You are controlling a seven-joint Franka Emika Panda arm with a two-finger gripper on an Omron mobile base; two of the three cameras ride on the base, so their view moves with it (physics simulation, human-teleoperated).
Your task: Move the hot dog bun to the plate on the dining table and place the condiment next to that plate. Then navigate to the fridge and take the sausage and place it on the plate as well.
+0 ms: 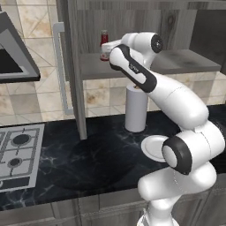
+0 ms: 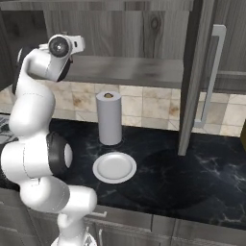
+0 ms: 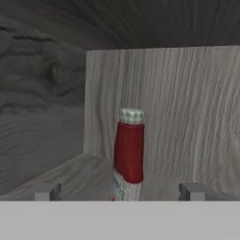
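The slim red ketchup bottle with pale cap (image 3: 127,154) stands upright on the grey wooden shelf (image 3: 70,176), centre frame, dead ahead between the pincer (image 3: 119,191) tips, which stand wide apart, empty.

The arm (image 1: 176,99) was glossy white, with rounded, bulbous links. Dark bands and round caps marked its joints. 2 small grey fingertips (image 3: 47,191) were blocky.

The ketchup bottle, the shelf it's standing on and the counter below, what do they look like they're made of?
The ketchup bottle: probably plastic, smooth red body with a soft sheen, pale cap and white paper-like label. The shelf: grey wood or wood-look laminate, matte, with visible grain and a knot in the panel behind. The counter: black polished stone, likely marble, going by its white veins.
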